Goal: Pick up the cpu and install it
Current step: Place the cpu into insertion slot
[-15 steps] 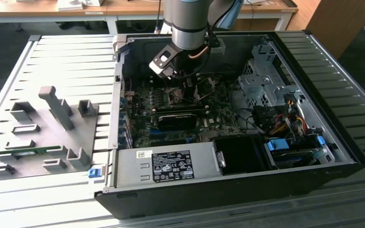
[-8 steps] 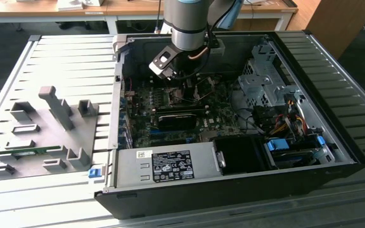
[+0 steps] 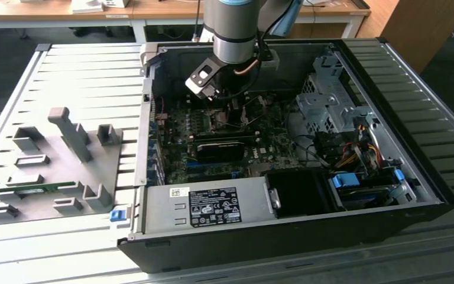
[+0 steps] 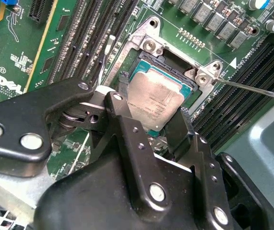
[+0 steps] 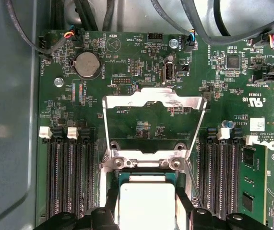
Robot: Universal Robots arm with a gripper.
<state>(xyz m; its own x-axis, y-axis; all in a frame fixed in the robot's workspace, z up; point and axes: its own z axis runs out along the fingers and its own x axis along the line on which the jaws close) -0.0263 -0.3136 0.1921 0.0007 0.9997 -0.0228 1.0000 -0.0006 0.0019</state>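
Observation:
The cpu (image 4: 155,96) is a small square chip with a silvery-grey top, lying tilted in the metal-framed socket (image 4: 151,45) on the green motherboard. My gripper (image 4: 149,108) has one black finger against each of two opposite edges of the cpu and is shut on it. In the first wrist view the cpu (image 5: 146,203) shows between the same fingers (image 5: 112,208), just below the socket's raised load plate (image 5: 153,100). In the exterior view my gripper (image 3: 225,111) reaches down into the open computer case (image 3: 416,195) over the board's middle.
Memory slots (image 5: 69,177) flank the socket on both sides, and a thin lever rod (image 4: 256,89) sticks out beside it. A power supply (image 3: 211,207) fills the case's near side, a drive cage (image 3: 330,103) and cables its right. A grey fixture plate (image 3: 54,160) lies on the exterior view's left.

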